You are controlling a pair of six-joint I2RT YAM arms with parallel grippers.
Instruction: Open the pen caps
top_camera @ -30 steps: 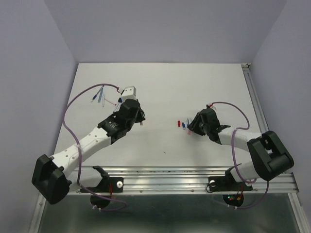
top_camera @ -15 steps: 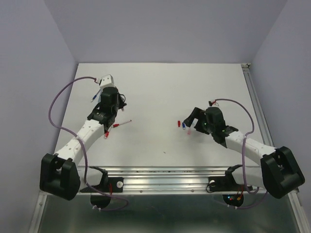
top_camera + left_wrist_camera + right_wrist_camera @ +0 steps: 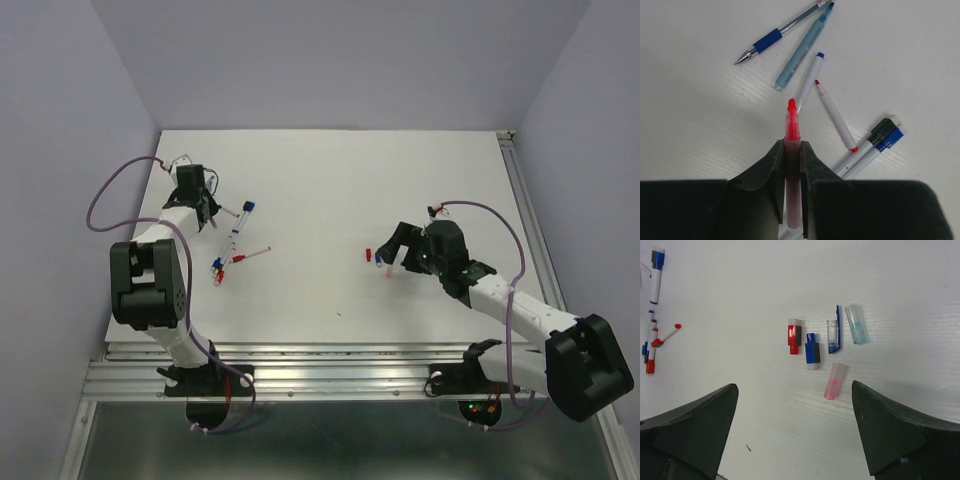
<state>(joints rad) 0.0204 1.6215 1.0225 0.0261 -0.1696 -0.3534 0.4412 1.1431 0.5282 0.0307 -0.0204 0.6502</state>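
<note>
In the left wrist view my left gripper [image 3: 792, 145] is shut on a pink-red pen [image 3: 791, 125]. Its bare red tip points out ahead, above the table. In the top view that gripper [image 3: 197, 200] hangs at the far left. My right gripper [image 3: 794, 386] stands wide open over the table with nothing between its fingers. Just ahead of it lie loose pen caps: a red one [image 3: 794, 335], a dark blue one [image 3: 812, 351], a clear one with a blue clip [image 3: 833, 335], a light blue one [image 3: 856, 324] and a translucent pink one [image 3: 834, 381]. From above, the caps [image 3: 378, 258] sit beside the right gripper [image 3: 393, 252].
Several pens lie under the left gripper: a blue-grip ballpoint [image 3: 767, 39], a light blue pen [image 3: 802, 52], a white pen with a blue tip [image 3: 810, 80], a white pen with a red tip [image 3: 835, 117] and two capped markers [image 3: 880, 140]. More pens [image 3: 232, 240] lie spread at mid left.
The left arm has folded back to the far left, carrying the red pen. The right gripper has opened wide and drawn back slightly from the caps.
</note>
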